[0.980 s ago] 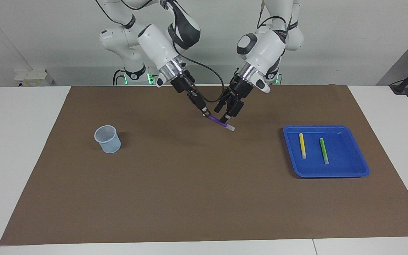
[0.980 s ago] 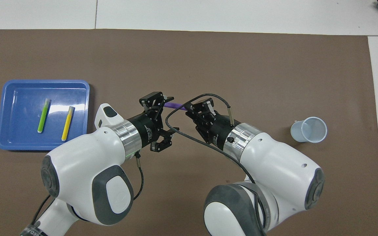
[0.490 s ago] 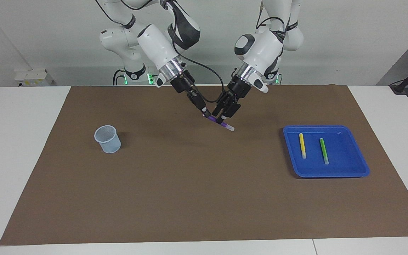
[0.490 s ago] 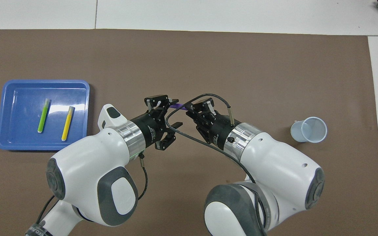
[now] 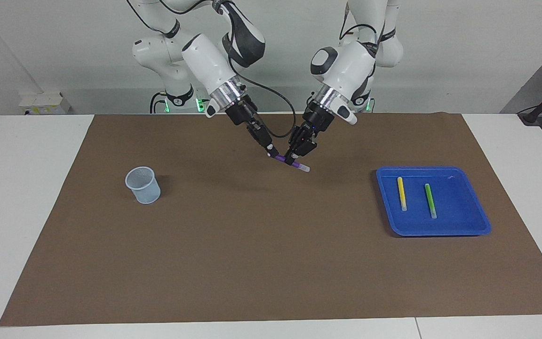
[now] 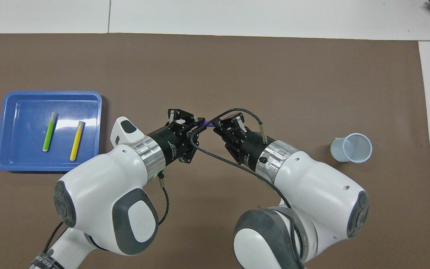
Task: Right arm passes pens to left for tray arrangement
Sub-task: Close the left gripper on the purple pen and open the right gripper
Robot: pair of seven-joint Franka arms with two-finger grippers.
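Observation:
My right gripper (image 5: 272, 152) is shut on one end of the purple pen (image 5: 282, 160) and holds it in the air over the middle of the brown mat. My left gripper (image 5: 294, 161) has its fingers closed on the same pen, close beside the right gripper; the pen's whitish end sticks out past it. In the overhead view the left gripper (image 6: 194, 125) and right gripper (image 6: 217, 125) meet tip to tip, with a short stretch of the purple pen (image 6: 203, 121) between them. The yellow pen (image 5: 401, 193) and green pen (image 5: 430, 200) lie side by side in the blue tray (image 5: 440, 230).
A small translucent pale-blue cup (image 5: 143, 185) stands upright on the mat toward the right arm's end. The tray (image 6: 50, 94) sits toward the left arm's end. A black cable (image 6: 200, 149) loops from the right wrist between the two grippers.
My left gripper moved in toward the right gripper and closed its open fingers on the purple pen. The right gripper kept hold of the pen and barely moved.

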